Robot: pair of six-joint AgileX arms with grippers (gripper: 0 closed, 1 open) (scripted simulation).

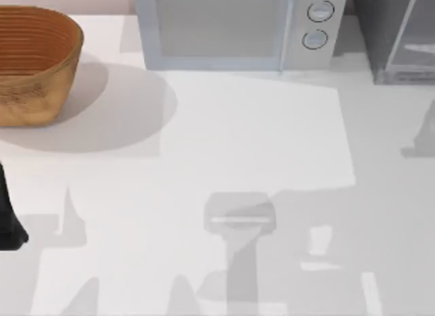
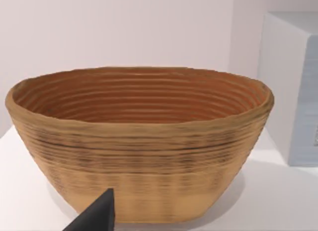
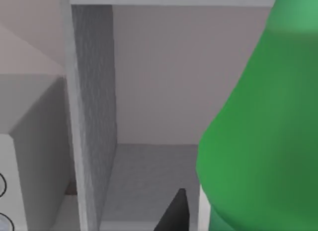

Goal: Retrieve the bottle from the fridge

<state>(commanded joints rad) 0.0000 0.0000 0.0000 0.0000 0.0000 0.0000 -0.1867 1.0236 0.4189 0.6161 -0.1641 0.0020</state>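
Left arm (image 1: 9, 214) low at the table's left edge; dark fingertip (image 3: 175, 213) of the right tool

No readable text, labels or numbers anywhere.

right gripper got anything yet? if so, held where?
Cannot tell. In the right wrist view the bottle looms close, in front of the open fridge, but no contact is visible. The left arm is parked by the basket.

Bright green bottle (image 3: 263, 131); dark grey speckled fridge (image 3: 94, 116) wall, pale frame, plain whitish interior. Tan-brown ribbed basket (image 1: 30, 64), orange-brown inside. Light grey microwave (image 1: 231, 30), two round pale knobs. White table (image 1: 258, 146). Black fingertip (image 3: 174, 213), probably
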